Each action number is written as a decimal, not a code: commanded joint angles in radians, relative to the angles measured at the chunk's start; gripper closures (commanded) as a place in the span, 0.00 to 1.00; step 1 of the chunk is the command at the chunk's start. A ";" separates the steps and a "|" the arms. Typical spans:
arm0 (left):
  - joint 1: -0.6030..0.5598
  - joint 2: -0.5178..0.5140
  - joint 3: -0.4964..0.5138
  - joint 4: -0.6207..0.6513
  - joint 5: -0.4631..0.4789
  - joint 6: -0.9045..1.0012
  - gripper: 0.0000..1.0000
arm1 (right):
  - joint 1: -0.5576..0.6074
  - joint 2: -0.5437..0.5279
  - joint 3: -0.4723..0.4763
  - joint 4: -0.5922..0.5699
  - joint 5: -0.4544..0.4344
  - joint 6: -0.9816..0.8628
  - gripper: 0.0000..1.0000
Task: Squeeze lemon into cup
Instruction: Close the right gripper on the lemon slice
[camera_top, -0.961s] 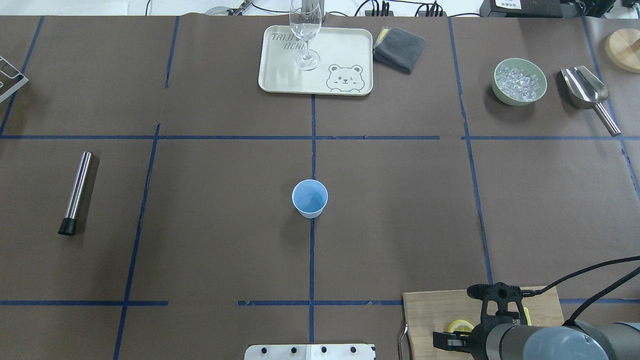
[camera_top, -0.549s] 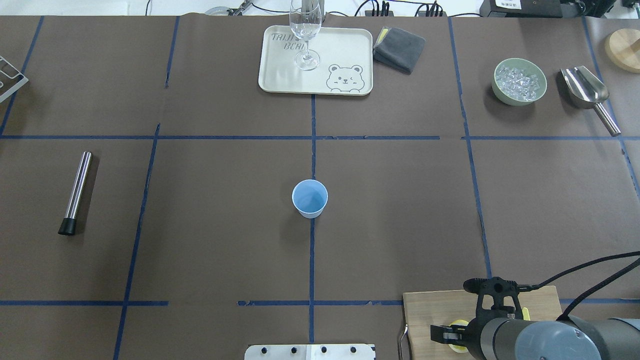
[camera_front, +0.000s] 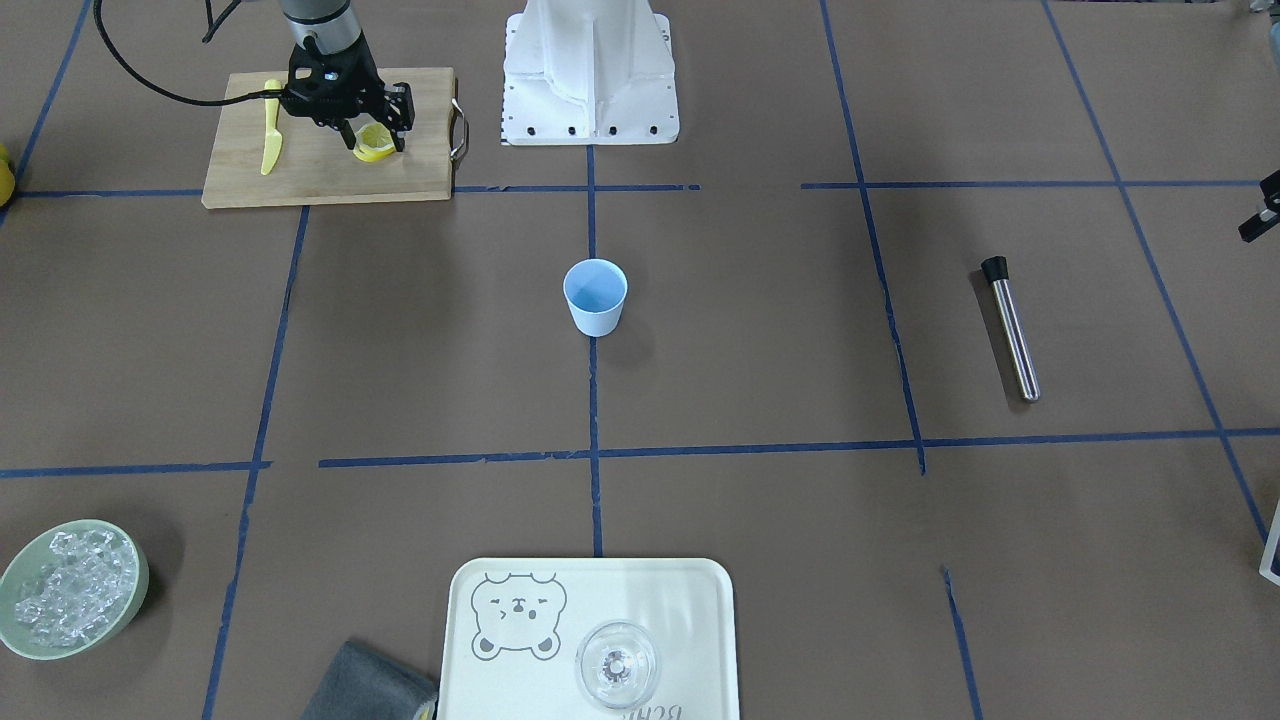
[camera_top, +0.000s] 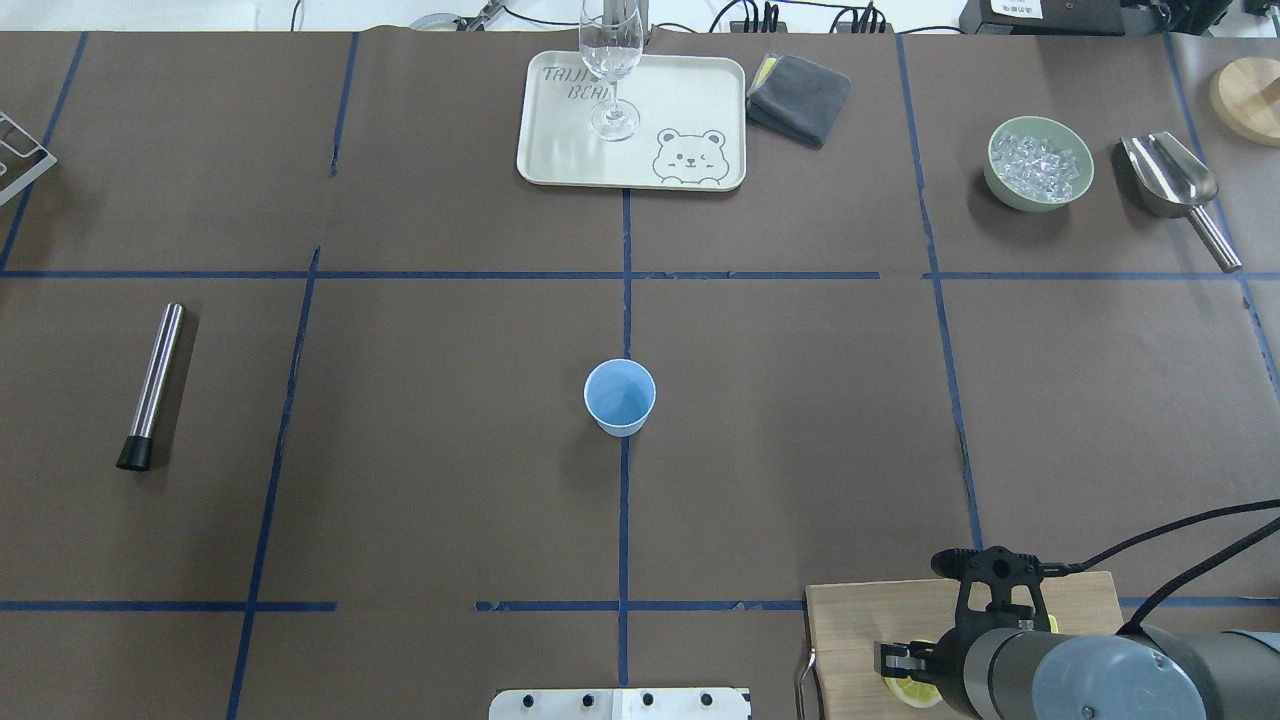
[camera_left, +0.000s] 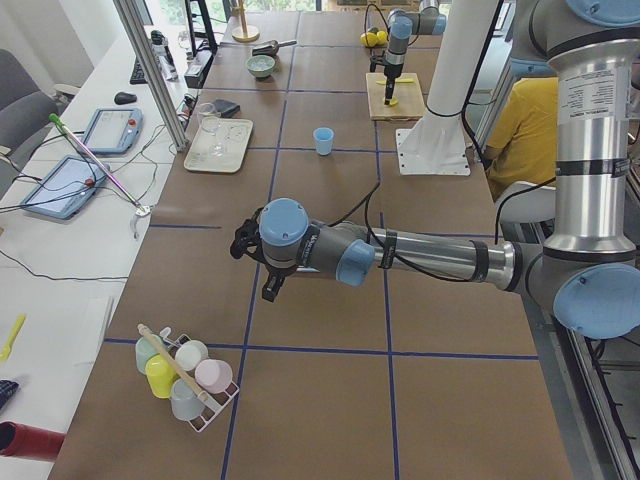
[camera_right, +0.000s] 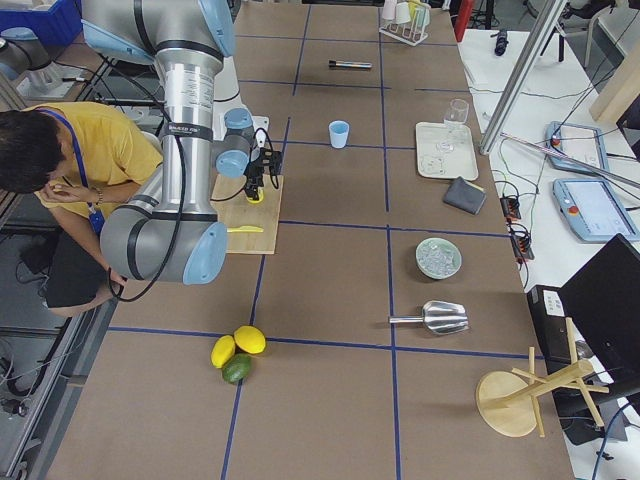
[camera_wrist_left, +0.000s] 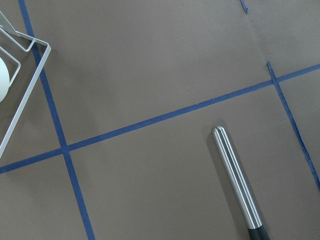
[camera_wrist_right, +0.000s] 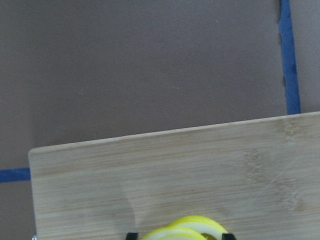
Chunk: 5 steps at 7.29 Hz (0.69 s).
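Cutting board (camera_front: 320, 180): right claw (camera_front: 372, 140) straddles lemon (camera_front: 372, 148), contact unclear.

In the overhead view a wine glass (camera_top: 611, 70) stands on a bear-printed tray (camera_top: 690, 110) at top centre, a grey cloth (camera_top: 800, 98) beside it, a bowl of ice (camera_top: 1038, 163) and metal scoop (camera_top: 1175, 185) at upper right, a steel rod (camera_top: 153, 385) at left.

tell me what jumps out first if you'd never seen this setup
The light-blue cup stands alone mid-table on a blue tape line. At the robot's near right corner, the right gripper is down on the wooden cutting board, its fingers either side of a bright yellow lemon slice, with a yellow plastic knife lying beside it.
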 joint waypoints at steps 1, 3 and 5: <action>0.000 0.000 -0.001 0.000 -0.002 0.000 0.00 | 0.009 -0.010 0.008 0.000 -0.002 0.003 0.64; 0.000 0.012 -0.004 0.000 -0.020 0.000 0.00 | 0.013 -0.025 0.033 0.000 -0.002 0.001 0.64; -0.002 0.015 -0.012 0.000 -0.021 0.000 0.00 | 0.030 -0.078 0.090 -0.002 -0.001 0.001 0.63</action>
